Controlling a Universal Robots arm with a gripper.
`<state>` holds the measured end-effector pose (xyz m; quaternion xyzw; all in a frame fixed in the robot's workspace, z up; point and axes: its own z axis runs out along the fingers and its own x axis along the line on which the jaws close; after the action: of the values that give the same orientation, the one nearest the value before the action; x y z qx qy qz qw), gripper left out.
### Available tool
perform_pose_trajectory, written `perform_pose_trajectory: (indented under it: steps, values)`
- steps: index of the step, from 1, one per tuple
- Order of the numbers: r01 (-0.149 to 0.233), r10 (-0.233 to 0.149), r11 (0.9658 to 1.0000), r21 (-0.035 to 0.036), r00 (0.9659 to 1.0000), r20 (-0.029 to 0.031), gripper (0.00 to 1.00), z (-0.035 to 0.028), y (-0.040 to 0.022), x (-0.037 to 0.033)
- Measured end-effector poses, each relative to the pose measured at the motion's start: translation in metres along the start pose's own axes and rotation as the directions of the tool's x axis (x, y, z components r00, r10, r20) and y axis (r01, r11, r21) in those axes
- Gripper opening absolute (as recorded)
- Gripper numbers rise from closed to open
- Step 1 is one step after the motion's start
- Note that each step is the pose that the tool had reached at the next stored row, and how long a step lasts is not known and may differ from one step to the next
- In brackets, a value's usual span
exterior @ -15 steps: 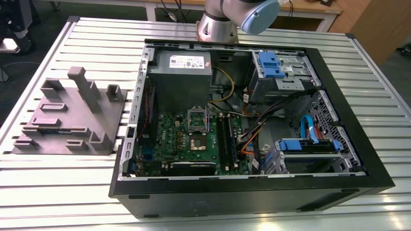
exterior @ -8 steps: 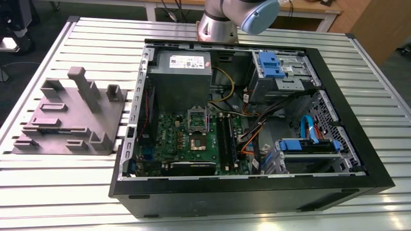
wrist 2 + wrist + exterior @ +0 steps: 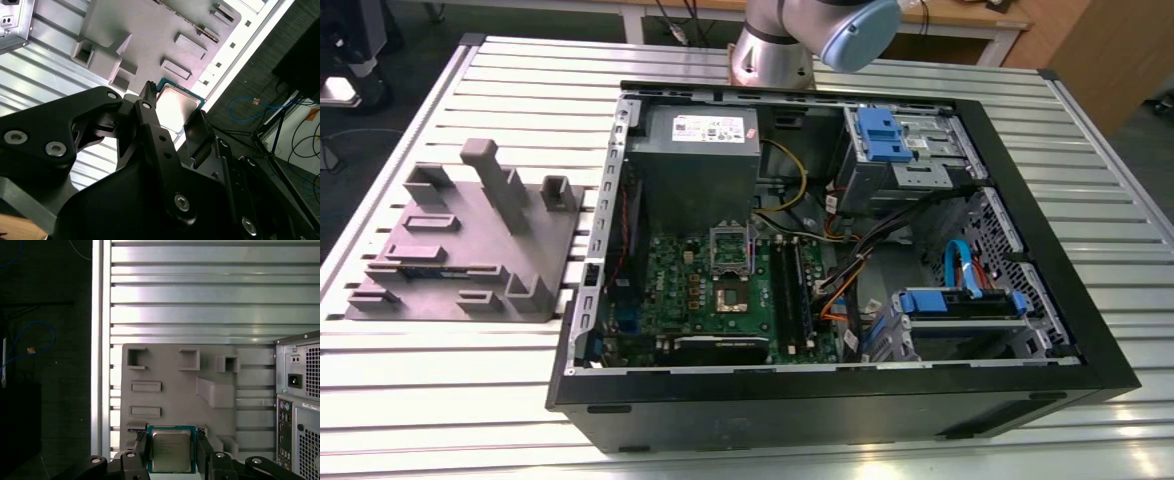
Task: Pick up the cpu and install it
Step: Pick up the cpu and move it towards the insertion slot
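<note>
The tool is closed on the cpu at two opposite edges, above the grey tray on the counter. Pick-up appears complete. Installation in the computer case beside the tray remains.

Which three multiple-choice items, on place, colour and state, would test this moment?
1. Where is the cpu?
A) seated in a socket
B) between the fingers of the pincer
C) lying on the floor

2. What colour is the fixture tray?
A) grey
B) green
C) orange

3. How is the computer case?
A) open, insides showing
B) closed by a panel
C) wrapped in film

Answers:
1 B: both wrist views show a finger at each side of the chip.
2 A: the tray is plain grey throughout.
3 A: the exterior view shows the board and cables inside.
</note>
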<state>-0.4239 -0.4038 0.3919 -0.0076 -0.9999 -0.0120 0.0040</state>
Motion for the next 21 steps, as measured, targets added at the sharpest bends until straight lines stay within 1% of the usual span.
perform_pose_trajectory:
  steps: [7,13,21]
  values:
    - [0.0,0.0,1.0,0.0,1.0,0.0002,0.47,0.0,0.0001,-0.0074]
    - [0.0,0.0,1.0,0.0004,1.0,0.0002,0.47,0.0,-0.0012,-0.0087]
    - [0.0,0.0,1.0,0.0005,1.0,0.0002,0.47,0.0,-0.0013,-0.01]
